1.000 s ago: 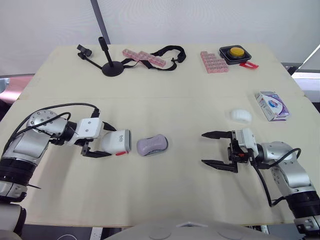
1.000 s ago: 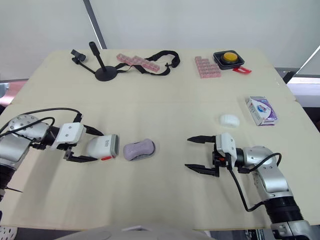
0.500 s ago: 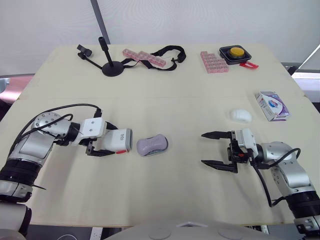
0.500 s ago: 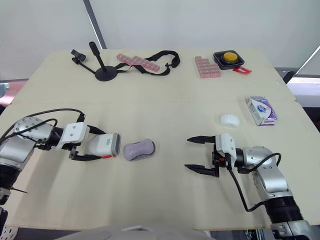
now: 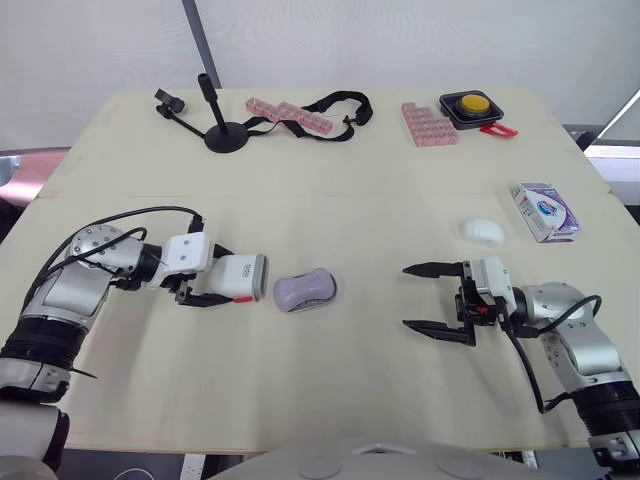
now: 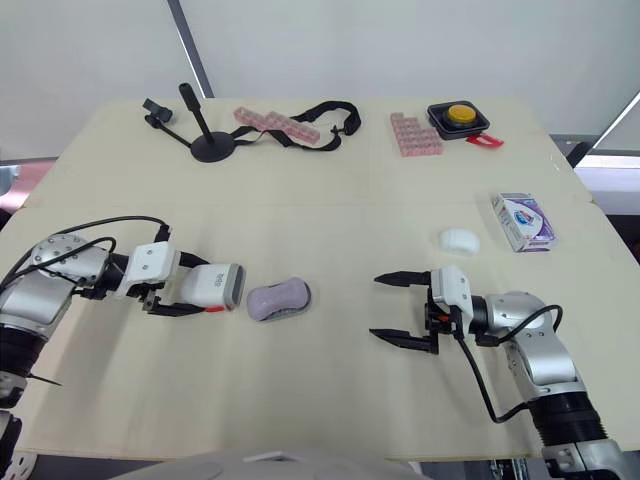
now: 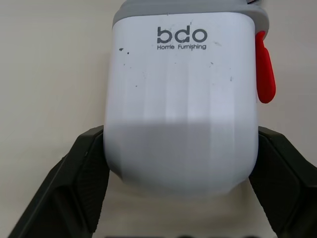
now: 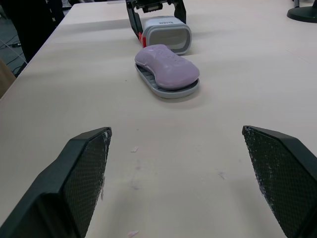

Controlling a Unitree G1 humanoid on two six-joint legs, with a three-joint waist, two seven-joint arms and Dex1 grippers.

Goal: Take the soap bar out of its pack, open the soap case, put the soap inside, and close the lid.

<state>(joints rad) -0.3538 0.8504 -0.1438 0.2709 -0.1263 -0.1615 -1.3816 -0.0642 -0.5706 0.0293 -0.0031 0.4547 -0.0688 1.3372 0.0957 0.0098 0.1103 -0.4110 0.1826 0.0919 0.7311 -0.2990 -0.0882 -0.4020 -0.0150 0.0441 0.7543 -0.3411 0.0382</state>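
Holding white soap case lid [image 7: 181, 89] sideways in left gripper [image 5: 218, 284], mouth facing purple soap bar [image 5: 305, 287] on grey tray [image 8: 173, 93] just right, probably for closing. Right gripper [image 5: 410, 296] wide, empty, near right.

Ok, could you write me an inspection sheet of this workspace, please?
Surface: beige table, seam across.
Job's things: purple soap on grey tray; white cover next to it; pack at right.
Clutter: stand, strap, pink blocks, yellow button, white lump.
Grippers: left gripper shut on cover; right gripper open, empty.
Cables: black cable on each arm.
Surroundings: white wall, grey pole.
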